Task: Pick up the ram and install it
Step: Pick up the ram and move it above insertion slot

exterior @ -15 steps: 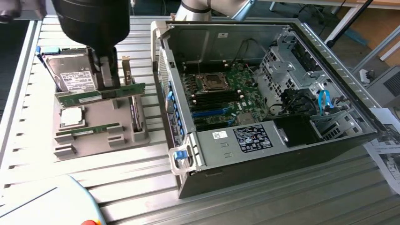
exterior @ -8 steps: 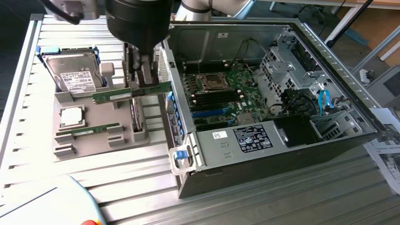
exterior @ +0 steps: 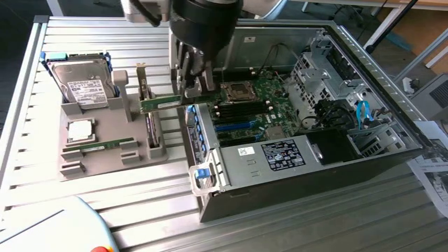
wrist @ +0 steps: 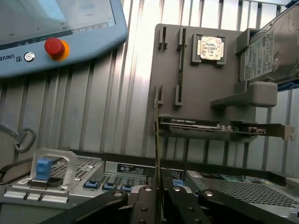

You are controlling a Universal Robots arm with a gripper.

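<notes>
End effector (exterior: pixel 193 98) is clenching the ram (exterior: pixel 161 103) above the case wall (exterior: pixel 203 137). I am reading its long axis as running nine-to-three o'clock, with the memory slots (exterior: pixel 242 108) lying at four o'clock.

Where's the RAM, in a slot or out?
Out. The gripper holds the RAM stick in the air at the edge of the computer case, off the motherboard.

Black cylindrical wrist (exterior: pixel 206 21), dark hand (exterior: pixel 193 94) with seemingly silver screws (wrist: pixel 148 189).
</notes>
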